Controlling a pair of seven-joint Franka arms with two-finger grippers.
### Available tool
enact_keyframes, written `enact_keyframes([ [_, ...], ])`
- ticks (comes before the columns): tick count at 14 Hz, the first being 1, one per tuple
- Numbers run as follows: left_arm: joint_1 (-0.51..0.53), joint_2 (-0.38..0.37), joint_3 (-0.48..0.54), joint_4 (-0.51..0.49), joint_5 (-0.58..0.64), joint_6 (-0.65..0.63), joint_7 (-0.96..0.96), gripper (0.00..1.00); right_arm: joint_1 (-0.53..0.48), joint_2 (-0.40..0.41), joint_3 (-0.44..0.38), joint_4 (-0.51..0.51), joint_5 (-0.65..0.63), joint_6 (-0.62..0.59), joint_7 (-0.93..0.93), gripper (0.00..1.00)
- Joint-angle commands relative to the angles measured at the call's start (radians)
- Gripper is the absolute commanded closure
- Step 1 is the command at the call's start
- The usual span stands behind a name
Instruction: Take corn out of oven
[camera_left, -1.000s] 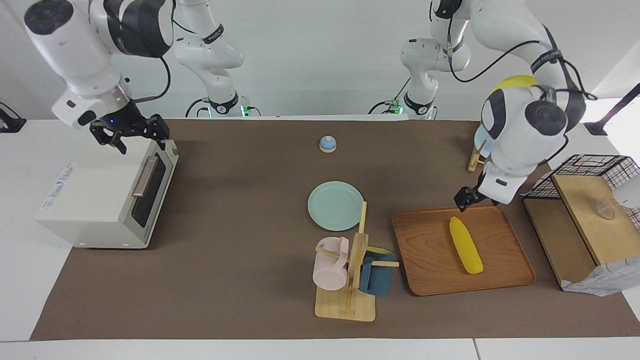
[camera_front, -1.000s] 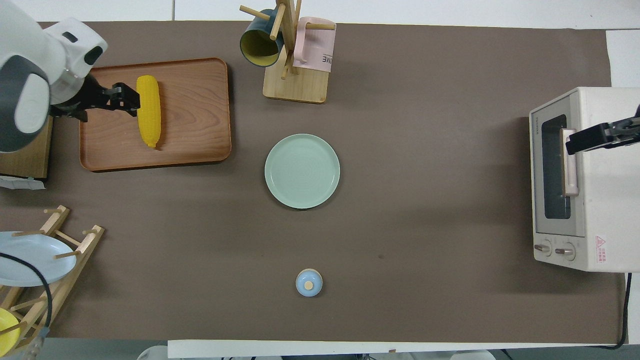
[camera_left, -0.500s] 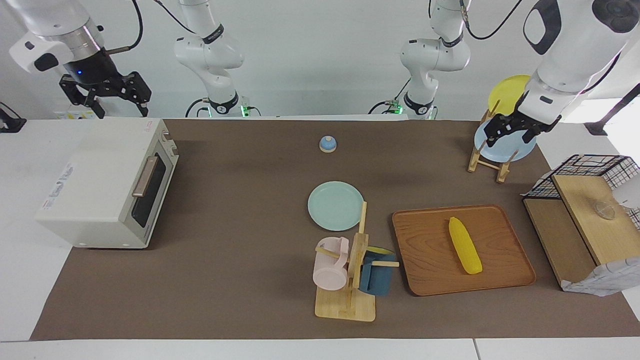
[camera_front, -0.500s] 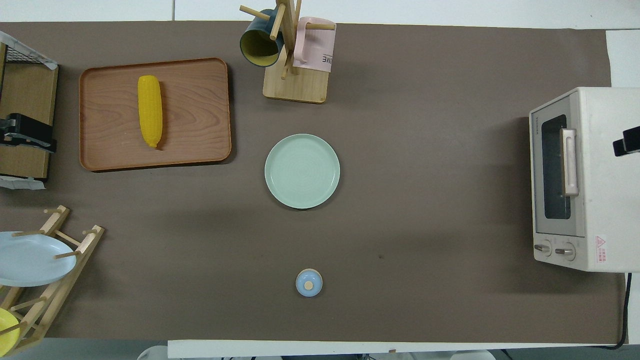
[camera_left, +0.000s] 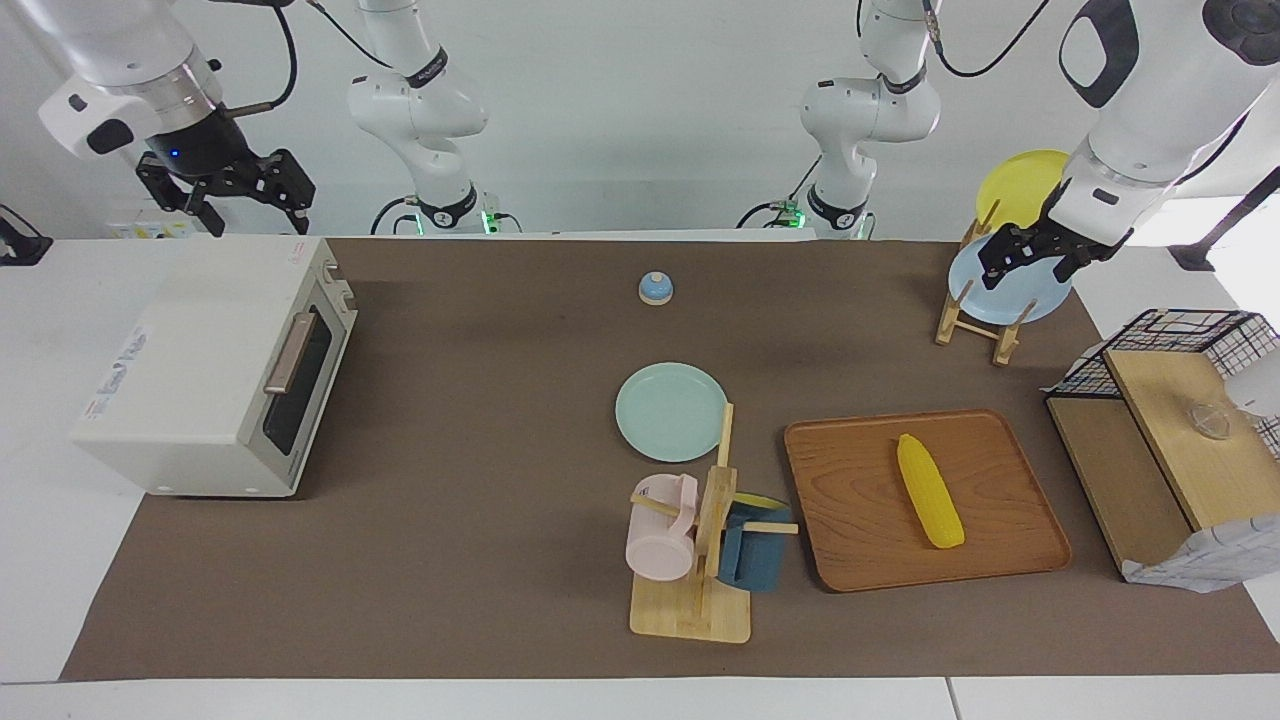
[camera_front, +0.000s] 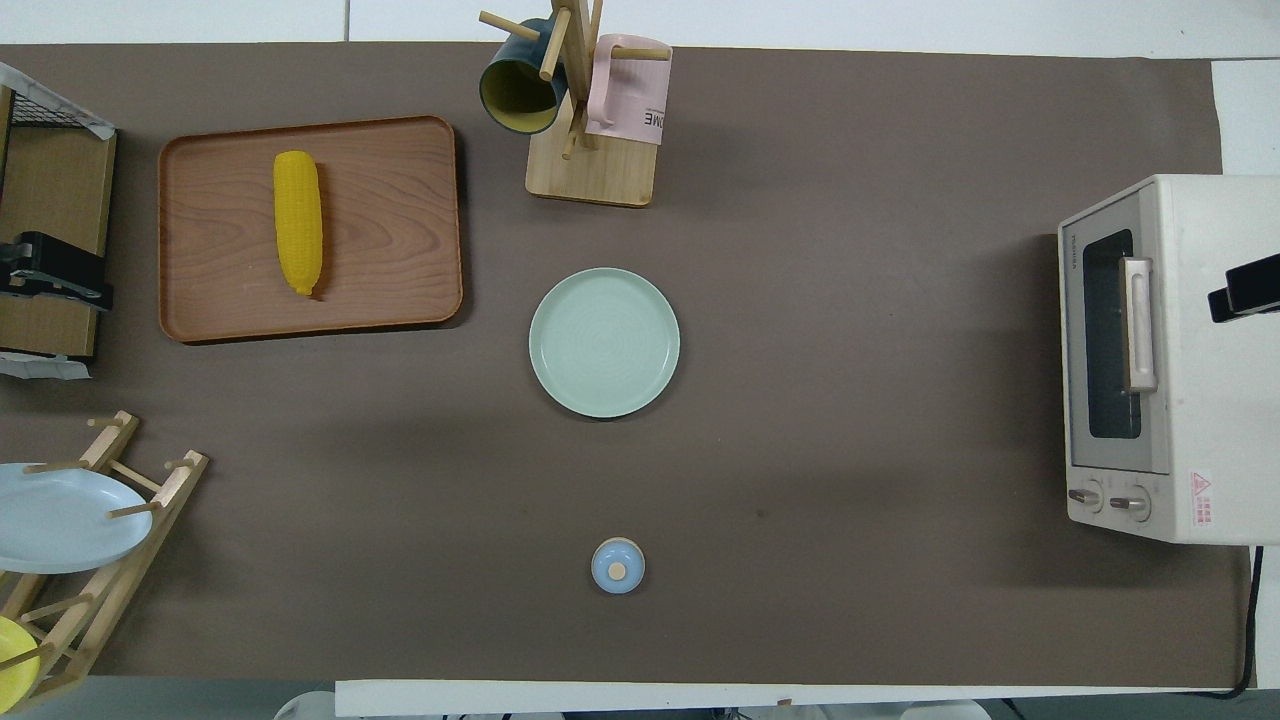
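Corn (camera_left: 930, 491) lies on wooden tray (camera_left: 860, 540), lower right; oven (camera_left: 215, 365) door shut, mid-left.
Left gripper (camera_left: 1035, 258) raised over plate rack (camera_left: 970, 320), right gripper (camera_left: 225, 190) above oven; both empty, fingers spread.

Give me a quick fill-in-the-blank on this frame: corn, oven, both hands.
1. The corn lies on the wooden ____.
2. The oven door is ____.
3. The left hand is up over the rack that holds the ____ and yellow plates.
4. The right hand holds ____.

Missing words: tray; shut; blue; nothing
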Motion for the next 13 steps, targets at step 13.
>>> enact_keyframes([
  [13, 0.006, -0.02, -0.001, -0.02, -0.006, 0.003, 0.002, 0.0, -0.002, -0.012, -0.009, -0.038, -0.006, 0.005, 0.011, 0.0],
])
